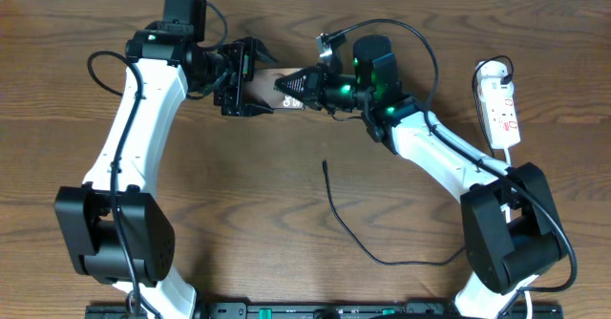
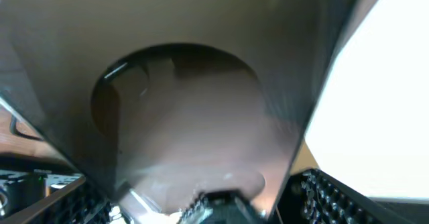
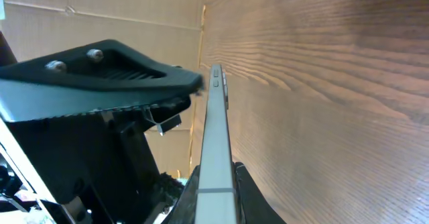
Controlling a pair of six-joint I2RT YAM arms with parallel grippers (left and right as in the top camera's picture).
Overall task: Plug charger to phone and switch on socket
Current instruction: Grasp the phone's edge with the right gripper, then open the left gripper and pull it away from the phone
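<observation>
Phone, a flat brown-black slab, hangs over the wooden table pinched at one end by the right gripper, the left gripper gaping around its other end, so it could slip or twist.

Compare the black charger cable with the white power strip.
The cable is black, thin and curved; the power strip is white, chunky and straight. The cable lies loose in the middle of the table; the power strip sits near its right edge. The cable ends in a small bare tip; the power strip carries red markings. Both rest flat on the table, and neither is being held.
</observation>
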